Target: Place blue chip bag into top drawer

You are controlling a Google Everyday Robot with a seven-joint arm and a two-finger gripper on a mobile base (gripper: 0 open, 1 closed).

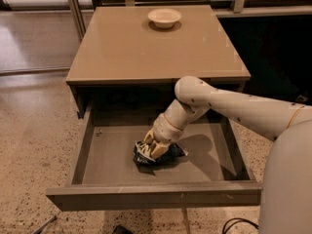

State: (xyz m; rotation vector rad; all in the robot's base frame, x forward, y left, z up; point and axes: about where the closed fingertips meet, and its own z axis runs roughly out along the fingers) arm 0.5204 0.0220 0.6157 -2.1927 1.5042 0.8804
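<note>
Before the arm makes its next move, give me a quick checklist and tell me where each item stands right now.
1. Drawer open: ok, pulled out with its floor in view.
2. Bag inside the drawer: ok, it lies on the floor near the middle.
3. End effector position: ok, down in the drawer, on the bag's left part.
4. Bag let go: under way, the gripper is opening.
5. Bag below the drawer's rim: ok, it sits lower than the front panel.
6. Bowl out of the way: ok, far back on the cabinet top, apart from the arm.
</note>
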